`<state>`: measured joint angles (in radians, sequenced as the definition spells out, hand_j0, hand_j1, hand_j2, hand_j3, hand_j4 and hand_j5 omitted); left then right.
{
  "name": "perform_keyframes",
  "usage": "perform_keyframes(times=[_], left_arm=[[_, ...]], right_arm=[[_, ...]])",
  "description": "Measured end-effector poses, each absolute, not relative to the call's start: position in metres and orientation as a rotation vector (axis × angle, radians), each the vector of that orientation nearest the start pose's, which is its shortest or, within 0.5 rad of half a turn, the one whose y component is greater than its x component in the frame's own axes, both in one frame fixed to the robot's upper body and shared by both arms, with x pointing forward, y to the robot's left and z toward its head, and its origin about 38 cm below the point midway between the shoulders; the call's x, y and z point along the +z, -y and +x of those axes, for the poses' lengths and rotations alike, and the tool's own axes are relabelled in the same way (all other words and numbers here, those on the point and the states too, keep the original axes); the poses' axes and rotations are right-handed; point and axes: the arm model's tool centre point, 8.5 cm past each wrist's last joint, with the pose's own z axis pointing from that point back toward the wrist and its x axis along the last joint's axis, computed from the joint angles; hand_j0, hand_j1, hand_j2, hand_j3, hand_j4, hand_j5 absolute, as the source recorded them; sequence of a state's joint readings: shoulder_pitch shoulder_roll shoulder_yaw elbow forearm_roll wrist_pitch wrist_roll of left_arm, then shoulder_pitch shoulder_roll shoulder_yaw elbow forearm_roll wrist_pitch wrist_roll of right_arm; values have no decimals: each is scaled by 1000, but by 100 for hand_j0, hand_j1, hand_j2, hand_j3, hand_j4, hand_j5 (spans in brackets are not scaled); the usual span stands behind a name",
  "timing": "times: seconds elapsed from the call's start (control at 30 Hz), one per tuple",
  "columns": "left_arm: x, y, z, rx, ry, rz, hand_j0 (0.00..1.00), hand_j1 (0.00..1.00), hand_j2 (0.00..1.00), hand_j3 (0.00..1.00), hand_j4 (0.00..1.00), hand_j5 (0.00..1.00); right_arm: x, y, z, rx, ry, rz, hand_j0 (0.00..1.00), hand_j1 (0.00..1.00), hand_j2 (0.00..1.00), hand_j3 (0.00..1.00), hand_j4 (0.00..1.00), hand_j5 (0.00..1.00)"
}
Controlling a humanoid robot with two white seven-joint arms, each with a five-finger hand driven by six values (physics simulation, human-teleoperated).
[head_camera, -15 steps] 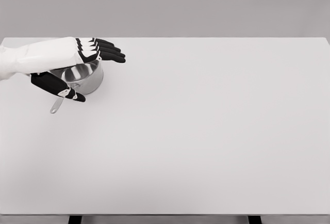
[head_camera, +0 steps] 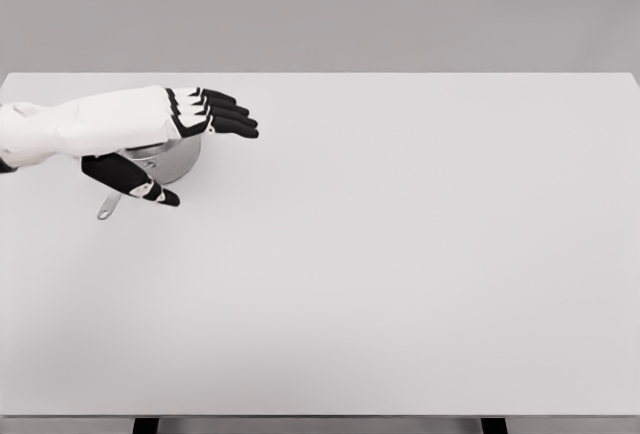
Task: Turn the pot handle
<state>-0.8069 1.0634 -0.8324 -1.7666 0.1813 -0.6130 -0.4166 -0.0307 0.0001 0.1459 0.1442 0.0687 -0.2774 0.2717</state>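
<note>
A small steel pot (head_camera: 172, 161) stands at the left of the white table (head_camera: 400, 254). Its thin handle (head_camera: 107, 207) points toward the front left. My left hand (head_camera: 195, 149) hovers over the pot and hides most of it. The black fingers (head_camera: 225, 114) stretch straight out to the right past the pot's rim. The thumb (head_camera: 135, 182) hangs in front of the pot, above where the handle joins it. The hand is open and holds nothing.
The table's far edge runs along the top of the view, and its front edge lies near the bottom, with two dark legs (head_camera: 146, 425) below it.
My left hand has slid a little to the right over the pot, covering more of it. The pot and its handle have not moved.
</note>
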Motion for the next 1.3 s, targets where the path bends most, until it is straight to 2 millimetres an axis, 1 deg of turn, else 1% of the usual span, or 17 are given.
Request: perform_keyframes(times=[0.1, 0.13, 0.17, 0.2, 0.27, 0.3, 0.37, 0.4, 0.47, 0.57, 0.83, 0.93, 0.97, 1.03, 1.23, 1.3], left_arm=[[315, -264, 376, 2600, -2501, 7, 100, 100, 100, 100, 100, 100], [308, -260, 378, 2604, -2531, 30, 100, 100, 100, 100, 100, 100], [299, -257, 379, 2605, -2590, 44, 100, 100, 100, 100, 100, 100], [294, -256, 382, 2571, -2675, 31, 100, 100, 100, 100, 100, 100], [302, -257, 390, 2446, -2831, -61, 100, 100, 100, 100, 100, 100], [304, -259, 393, 2411, -2874, -136, 100, 100, 100, 100, 100, 100], [300, -269, 398, 2366, -2946, -315, 100, 100, 100, 100, 100, 100], [302, -273, 400, 2330, -2959, -420, 100, 100, 100, 100, 100, 100], [295, -278, 401, 2312, -2950, -565, 100, 100, 100, 100, 100, 100], [281, -283, 399, 2333, -2929, -661, 100, 100, 100, 100, 100, 100], [240, -290, 386, 2455, -2934, -664, 100, 100, 100, 100, 100, 100], [231, -295, 387, 2507, -2938, -730, 100, 100, 100, 100, 100, 100], [225, -296, 386, 2537, -2934, -754, 100, 100, 100, 100, 100, 100], [221, -298, 387, 2563, -2915, -818, 100, 100, 100, 100, 100, 100], [216, -302, 389, 2602, -2890, -931, 100, 100, 100, 100, 100, 100], [211, -304, 389, 2633, -2877, -974, 100, 100, 100, 100, 100, 100]], right_arm=[[-255, 250, -6, 239, 122, 204, 100, 100, 100, 100, 100, 100], [-255, 250, -6, 239, 122, 204, 100, 100, 100, 100, 100, 100], [-255, 250, -6, 239, 122, 204, 100, 100, 100, 100, 100, 100], [-255, 250, -6, 239, 122, 204, 100, 100, 100, 100, 100, 100], [-255, 250, -6, 239, 122, 204, 100, 100, 100, 100, 100, 100], [-255, 250, -6, 239, 122, 204, 100, 100, 100, 100, 100, 100], [-255, 250, -6, 239, 122, 204, 100, 100, 100, 100, 100, 100], [-255, 250, -6, 239, 122, 204, 100, 100, 100, 100, 100, 100], [-255, 250, -6, 239, 122, 204, 100, 100, 100, 100, 100, 100], [-255, 250, -6, 239, 122, 204, 100, 100, 100, 100, 100, 100], [-255, 250, -7, 239, 121, 204, 100, 100, 100, 100, 100, 100], [-255, 250, -6, 239, 122, 204, 100, 100, 100, 100, 100, 100], [-255, 250, -6, 239, 122, 204, 100, 100, 100, 100, 100, 100], [-255, 250, -6, 239, 122, 204, 100, 100, 100, 100, 100, 100], [-255, 250, -6, 239, 122, 204, 100, 100, 100, 100, 100, 100], [-255, 250, -6, 239, 122, 204, 100, 100, 100, 100, 100, 100]])
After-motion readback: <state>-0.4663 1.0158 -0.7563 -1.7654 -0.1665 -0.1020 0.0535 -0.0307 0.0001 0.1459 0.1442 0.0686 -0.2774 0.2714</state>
